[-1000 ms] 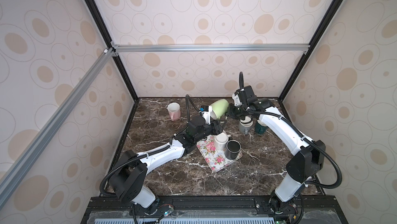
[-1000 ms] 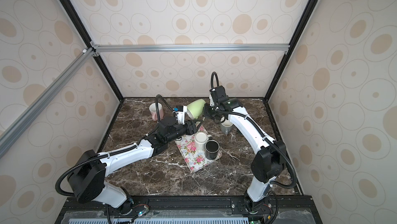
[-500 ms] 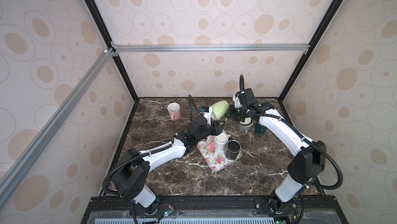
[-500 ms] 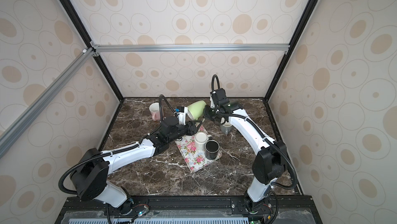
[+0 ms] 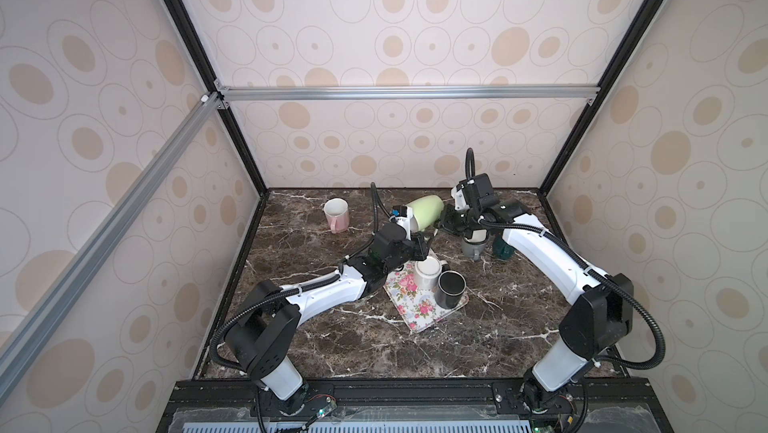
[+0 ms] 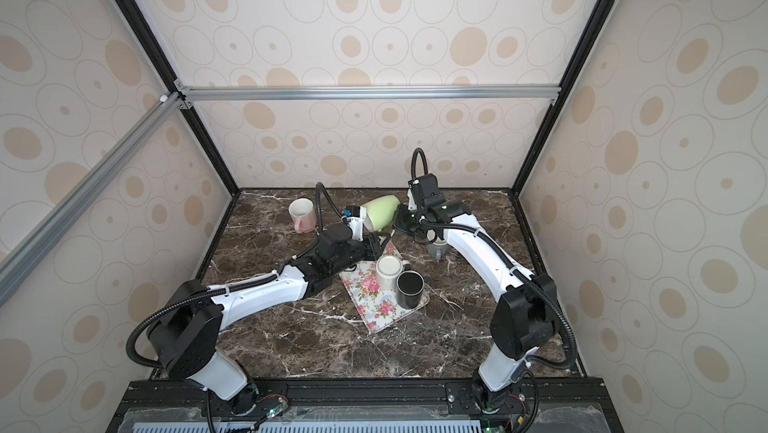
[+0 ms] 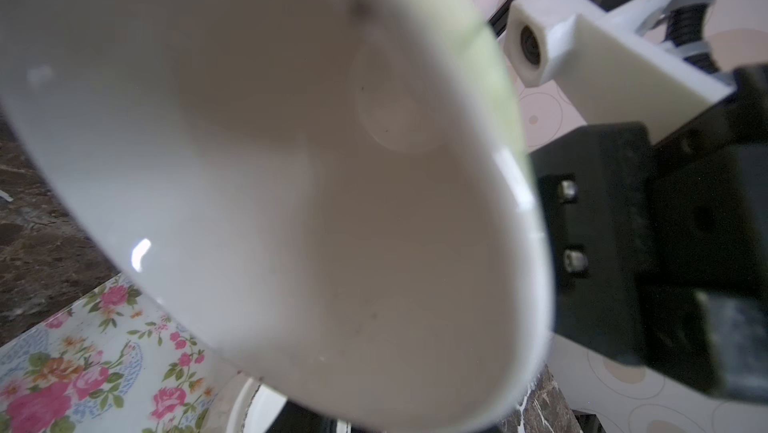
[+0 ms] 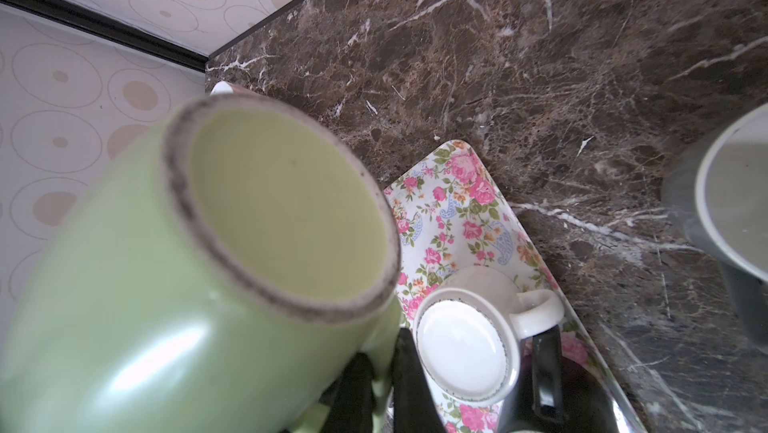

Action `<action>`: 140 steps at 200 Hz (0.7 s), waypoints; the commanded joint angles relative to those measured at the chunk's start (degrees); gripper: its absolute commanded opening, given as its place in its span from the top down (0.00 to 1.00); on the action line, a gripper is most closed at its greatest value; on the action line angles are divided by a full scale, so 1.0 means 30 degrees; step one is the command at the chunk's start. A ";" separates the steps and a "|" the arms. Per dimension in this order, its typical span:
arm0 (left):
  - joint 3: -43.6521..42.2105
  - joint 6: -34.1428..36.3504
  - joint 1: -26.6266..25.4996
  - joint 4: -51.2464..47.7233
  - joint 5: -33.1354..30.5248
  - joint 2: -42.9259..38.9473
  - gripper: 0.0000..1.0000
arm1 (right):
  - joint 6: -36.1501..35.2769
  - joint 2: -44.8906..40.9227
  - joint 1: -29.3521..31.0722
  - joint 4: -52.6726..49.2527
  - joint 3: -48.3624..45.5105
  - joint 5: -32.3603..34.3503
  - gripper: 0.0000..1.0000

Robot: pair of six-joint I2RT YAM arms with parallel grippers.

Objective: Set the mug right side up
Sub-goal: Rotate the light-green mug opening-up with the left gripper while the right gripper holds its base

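Between the clamped jaws of our right gripper [image 8: 376, 372] the green mug [image 5: 424, 213] hangs by its handle [image 8: 379, 387] and may twist loose if our left gripper [image 5: 423, 239], whose jaws we cannot read, bumps it.

The near table [image 5: 374, 352] is free. The tray [image 5: 409, 306] with 2 mugs [image 5: 428, 273] blocks the centre; a pink mug [image 5: 336, 214] stands far left, a grey mug [image 5: 471, 250] far right.

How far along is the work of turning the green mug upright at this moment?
Done: the green mug is lifted off the table. In hand: the right pincer grips its handle, and it lies sideways in the air, mouth toward the left pincer. Left: bring the mouth up and set it down.
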 commanded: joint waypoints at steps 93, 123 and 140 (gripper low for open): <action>0.0460 -0.0400 -0.0031 0.3323 -0.2083 -0.0603 0.69 | 0.0380 -0.1066 0.0107 -0.0031 -0.0218 -0.0664 1.00; 0.0589 -0.0347 -0.0030 0.3417 -0.2126 -0.0393 0.75 | 0.0343 -0.1075 0.0146 -0.0116 -0.0133 -0.0558 1.00; 0.0657 -0.0416 -0.0015 0.3360 -0.2150 -0.0274 0.79 | 0.0363 -0.1089 0.0160 -0.0076 -0.0147 -0.0599 1.00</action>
